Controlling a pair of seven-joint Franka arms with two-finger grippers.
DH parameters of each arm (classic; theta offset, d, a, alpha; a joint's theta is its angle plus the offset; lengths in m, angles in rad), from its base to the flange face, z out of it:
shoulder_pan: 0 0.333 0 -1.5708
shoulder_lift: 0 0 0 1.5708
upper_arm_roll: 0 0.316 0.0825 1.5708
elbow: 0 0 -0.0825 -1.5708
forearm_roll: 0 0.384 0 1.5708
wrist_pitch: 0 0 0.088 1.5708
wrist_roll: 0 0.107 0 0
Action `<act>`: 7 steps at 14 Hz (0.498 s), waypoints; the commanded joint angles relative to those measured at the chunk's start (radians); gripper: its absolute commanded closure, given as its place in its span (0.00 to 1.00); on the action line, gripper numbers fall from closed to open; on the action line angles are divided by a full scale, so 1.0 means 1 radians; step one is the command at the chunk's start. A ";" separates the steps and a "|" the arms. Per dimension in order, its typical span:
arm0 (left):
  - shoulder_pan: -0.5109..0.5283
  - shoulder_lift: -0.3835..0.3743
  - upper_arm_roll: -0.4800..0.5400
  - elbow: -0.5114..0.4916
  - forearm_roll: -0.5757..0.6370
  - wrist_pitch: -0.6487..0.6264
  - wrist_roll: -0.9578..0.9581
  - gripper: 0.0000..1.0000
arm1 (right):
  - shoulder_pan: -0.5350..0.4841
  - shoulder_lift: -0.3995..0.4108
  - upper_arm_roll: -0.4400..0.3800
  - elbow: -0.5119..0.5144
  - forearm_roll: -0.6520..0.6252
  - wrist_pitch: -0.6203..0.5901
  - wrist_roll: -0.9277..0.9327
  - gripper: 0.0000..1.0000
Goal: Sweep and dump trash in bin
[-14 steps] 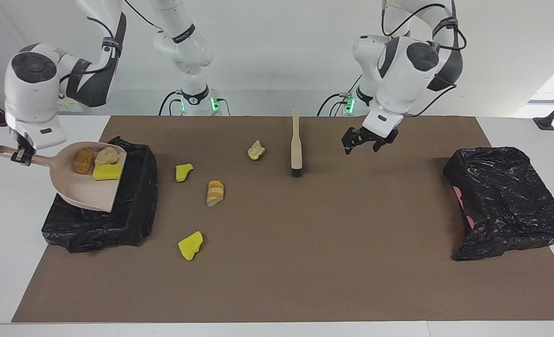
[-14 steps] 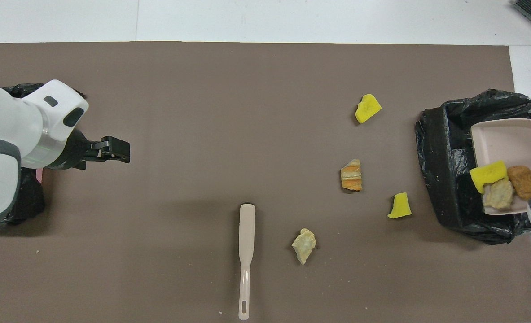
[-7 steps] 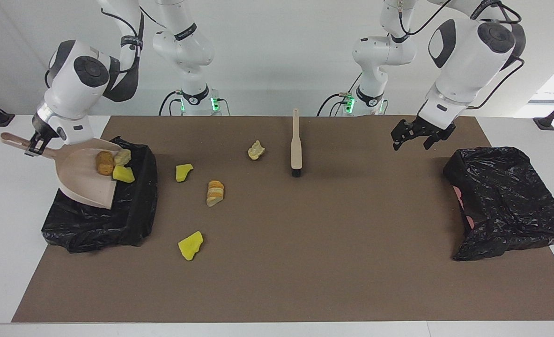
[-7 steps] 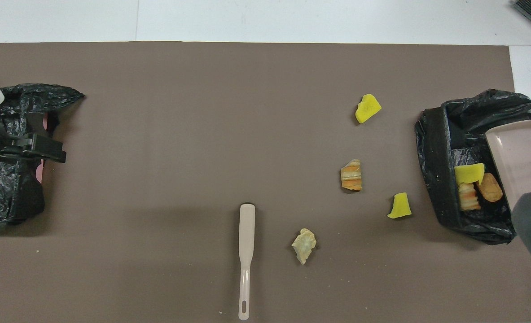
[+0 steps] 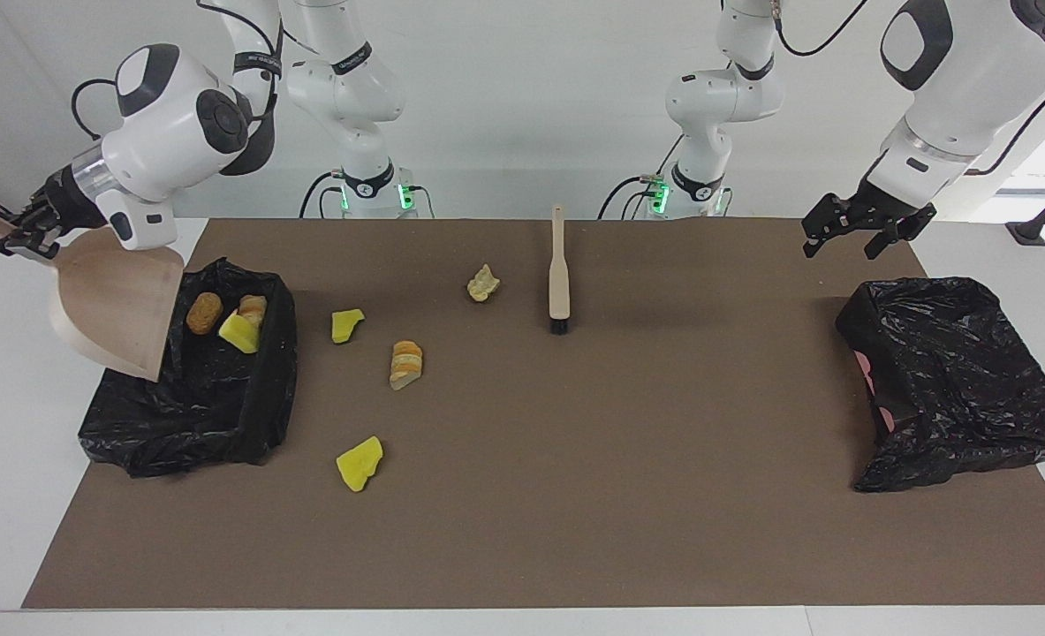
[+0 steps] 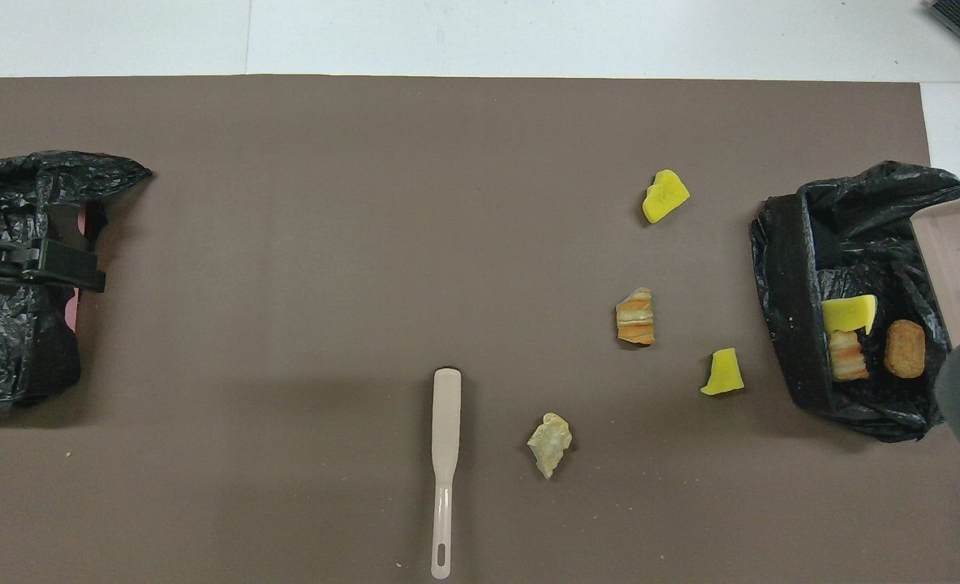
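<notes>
R gripper (image 5: 18, 240) pinches the dustpan (image 5: 120, 309) handle, pan tipped over the bin (image 5: 222, 389) w/ three bits in it, four trash (image 5: 405, 363) bits on the counter toward the brush (image 5: 558, 274), L gripper (image 5: 849, 231) spread over the other bag (image 5: 955, 380).

White wall (image 5: 522, 106), brown-matted table (image 5: 575, 530)

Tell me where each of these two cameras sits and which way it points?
Facing view: high across the table, looking at both robots; whole arms show, the right claw gripping the dustpan, the left claw open.
Overhead view: above the robots' end, looking steeply down; only the left claw and a bit of the right arm show.
Both share the brush, turned half around.
</notes>
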 commanded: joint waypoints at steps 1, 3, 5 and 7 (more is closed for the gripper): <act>0.001 -0.004 -0.006 0.011 0.018 -0.010 0.005 0.00 | 0.034 0.043 0.016 0.075 0.062 -0.018 0.006 1.00; 0.006 -0.004 -0.006 0.011 0.016 -0.010 0.001 0.00 | 0.066 0.095 0.017 0.159 0.182 -0.050 0.011 1.00; 0.007 -0.004 -0.005 0.009 0.016 -0.017 0.013 0.00 | 0.101 0.135 0.017 0.210 0.248 -0.061 0.020 1.00; 0.003 -0.004 -0.005 0.011 0.019 -0.020 0.018 0.00 | 0.139 0.161 0.017 0.248 0.314 -0.066 0.073 1.00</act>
